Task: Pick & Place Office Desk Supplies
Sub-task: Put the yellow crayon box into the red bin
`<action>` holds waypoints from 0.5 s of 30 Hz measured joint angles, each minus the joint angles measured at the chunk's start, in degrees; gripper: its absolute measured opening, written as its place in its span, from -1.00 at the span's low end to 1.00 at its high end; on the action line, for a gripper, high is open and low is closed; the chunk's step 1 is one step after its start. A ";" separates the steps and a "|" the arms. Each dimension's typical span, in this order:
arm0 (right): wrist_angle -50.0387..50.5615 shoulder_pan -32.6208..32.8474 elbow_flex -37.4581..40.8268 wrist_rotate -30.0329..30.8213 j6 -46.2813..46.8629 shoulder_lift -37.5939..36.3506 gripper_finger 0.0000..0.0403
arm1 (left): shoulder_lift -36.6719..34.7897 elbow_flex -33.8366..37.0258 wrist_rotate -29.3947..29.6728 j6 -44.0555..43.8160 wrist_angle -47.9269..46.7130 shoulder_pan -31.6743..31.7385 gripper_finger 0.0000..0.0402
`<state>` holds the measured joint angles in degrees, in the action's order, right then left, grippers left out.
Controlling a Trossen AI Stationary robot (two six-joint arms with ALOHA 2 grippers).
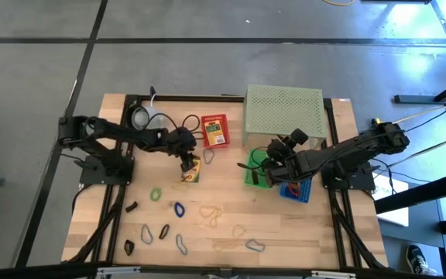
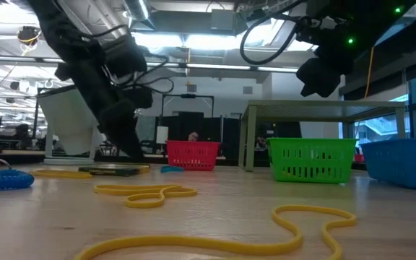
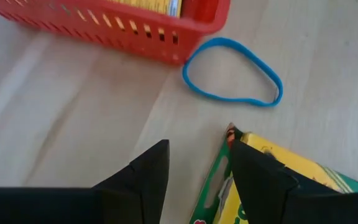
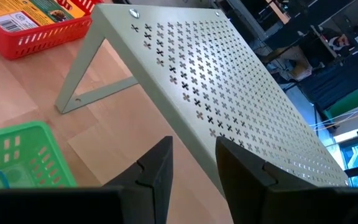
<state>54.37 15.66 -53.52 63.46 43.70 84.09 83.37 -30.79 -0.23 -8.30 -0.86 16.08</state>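
We judge the step a pick of the yellow box [image 3: 272,180] — it lies flat beside the red basket [image 1: 214,130]; our left gripper [image 3: 194,177] hangs over its edge, fingers apart, nothing held; next we must straddle and close; right gripper [image 1: 273,159] waits above the green basket [image 1: 255,177], fingers parted, empty.

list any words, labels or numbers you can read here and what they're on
No text can be read for certain.
Printed pack in the red basket: lettering and a barcode show, too blurred to read.
Yellow and green box by the left gripper: print cut off, unreadable.
Perforated stand: no text.
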 joint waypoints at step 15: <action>-0.03 0.00 0.00 0.14 0.03 0.00 -0.39 | 4.01 -0.15 -7.60 4.24 1.17 3.32 -0.41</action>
<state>54.34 15.66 -53.52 63.60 43.73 84.09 87.37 -30.94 -7.83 -4.07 0.32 19.40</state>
